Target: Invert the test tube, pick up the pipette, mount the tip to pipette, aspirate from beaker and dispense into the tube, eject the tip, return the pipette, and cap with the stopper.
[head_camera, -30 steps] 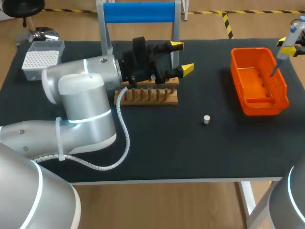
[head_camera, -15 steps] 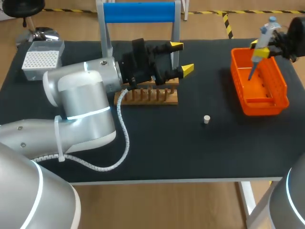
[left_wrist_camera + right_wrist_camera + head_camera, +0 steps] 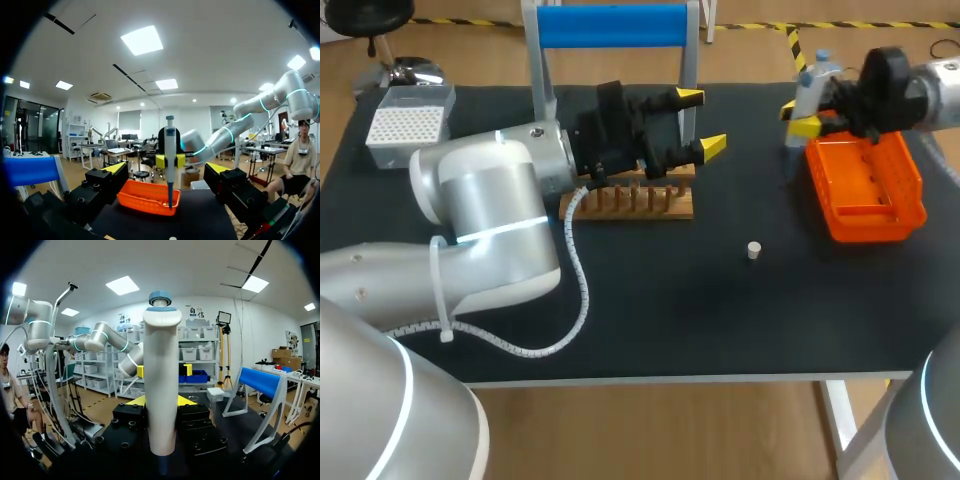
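Note:
My right gripper (image 3: 801, 116) is shut on a white pipette (image 3: 809, 88) with a blue top and holds it upright just past the left end of the orange basket (image 3: 880, 215). In the right wrist view the pipette (image 3: 161, 385) stands between the yellow-tipped fingers (image 3: 134, 401). My left gripper (image 3: 702, 121) hangs open and empty above the right end of the wooden rack (image 3: 632, 203). Its wrist view looks across at the pipette (image 3: 170, 160) and the basket (image 3: 145, 197). A small white stopper (image 3: 753, 250) lies on the black mat. I see no test tube or beaker.
A white and grey tip box (image 3: 408, 120) sits at the back left corner. A blue-topped stand (image 3: 610, 25) rises behind the rack. The left arm's cable (image 3: 582, 300) loops over the mat's front left part.
My right arm has carried the pipette leftward, from the table's far right edge, over the orange basket, to its left end. The left arm has stayed where it was.

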Robot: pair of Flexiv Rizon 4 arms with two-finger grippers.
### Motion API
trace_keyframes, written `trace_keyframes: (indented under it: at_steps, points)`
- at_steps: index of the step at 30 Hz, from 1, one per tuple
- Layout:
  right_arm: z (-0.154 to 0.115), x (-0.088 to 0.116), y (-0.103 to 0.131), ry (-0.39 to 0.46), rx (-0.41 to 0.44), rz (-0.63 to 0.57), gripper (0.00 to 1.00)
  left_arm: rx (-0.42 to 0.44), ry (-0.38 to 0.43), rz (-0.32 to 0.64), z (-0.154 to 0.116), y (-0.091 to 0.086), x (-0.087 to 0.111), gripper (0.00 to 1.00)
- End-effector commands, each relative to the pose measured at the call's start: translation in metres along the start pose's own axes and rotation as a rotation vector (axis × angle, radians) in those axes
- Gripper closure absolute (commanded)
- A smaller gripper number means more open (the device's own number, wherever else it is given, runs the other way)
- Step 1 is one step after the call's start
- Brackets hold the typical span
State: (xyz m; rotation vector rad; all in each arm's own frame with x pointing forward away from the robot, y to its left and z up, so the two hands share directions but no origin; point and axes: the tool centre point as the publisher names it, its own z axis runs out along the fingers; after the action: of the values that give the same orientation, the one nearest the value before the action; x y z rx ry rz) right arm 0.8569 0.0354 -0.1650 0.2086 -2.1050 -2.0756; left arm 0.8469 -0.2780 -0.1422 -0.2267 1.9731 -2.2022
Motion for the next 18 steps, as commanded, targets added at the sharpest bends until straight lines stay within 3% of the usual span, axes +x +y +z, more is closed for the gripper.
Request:
trace_keyframes:
  at_steps: [1, 18]
  points:
    - [0.026, -0.003, -0.002, 0.023, 0.007, 0.007, 1.00, -0.001, -0.005, 0.000, 0.002, 0.000, 0.001, 0.00]
    - [0.076, -0.001, -0.018, 0.104, 0.069, 0.008, 1.00, -0.001, -0.005, 0.000, 0.002, 0.000, 0.001, 0.00]
